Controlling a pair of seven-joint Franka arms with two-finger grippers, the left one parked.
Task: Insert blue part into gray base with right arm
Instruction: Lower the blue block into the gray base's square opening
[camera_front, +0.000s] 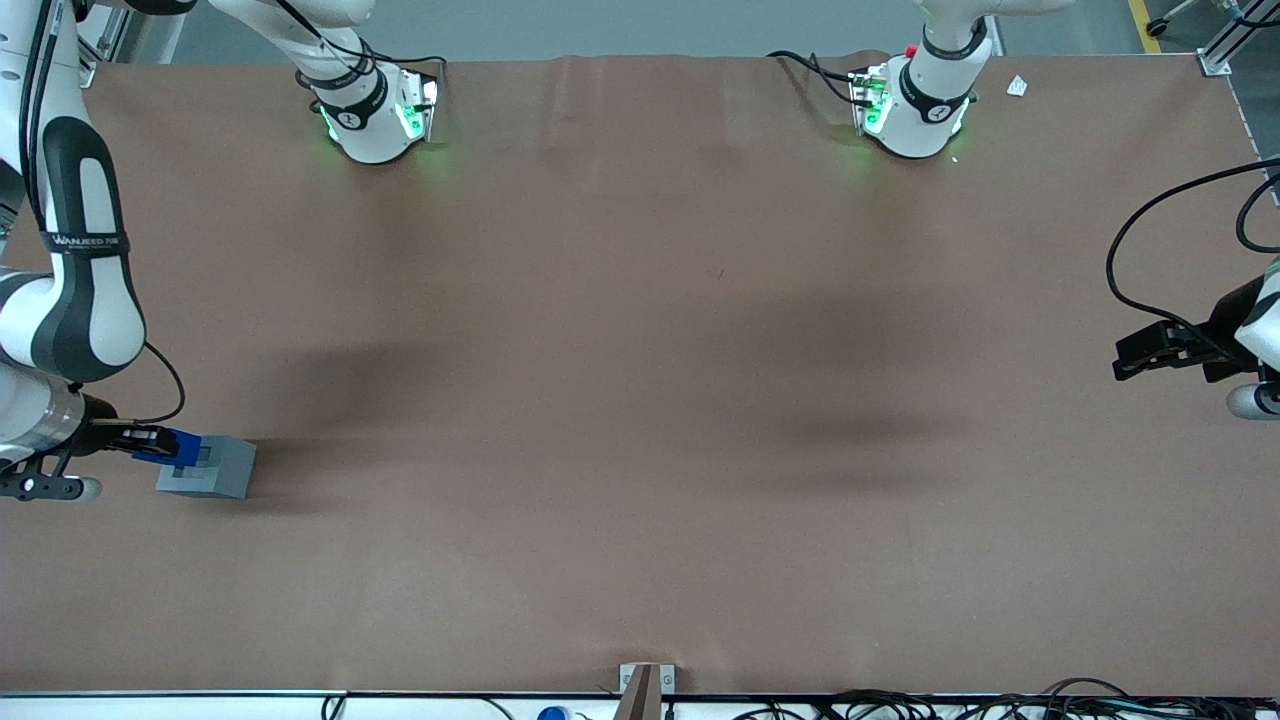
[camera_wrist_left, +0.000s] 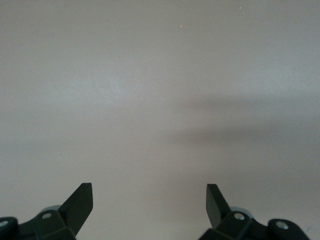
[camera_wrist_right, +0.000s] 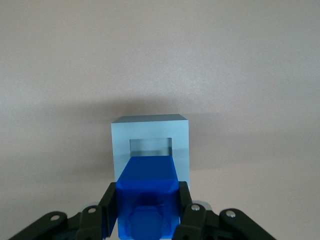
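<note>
We see the blue part (camera_wrist_right: 148, 192) in a saturated bright blue, clamped between the black fingers of the gripper (camera_wrist_right: 147, 207), over the gray base (camera_wrist_right: 150, 145), which reads pale gray in the front view and light bluish-gray from the right wrist, its square recess a shade darker. The right arm (camera_front: 75, 270) is white with black panels and a black band bearing white lettering. The table (camera_front: 640, 400) is a plain, unpatterned brown, crossed by soft darker shadows.

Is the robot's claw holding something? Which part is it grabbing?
Yes. The gripper holds the blue part, its fingers pinching two facing sides, above the gray base.
</note>
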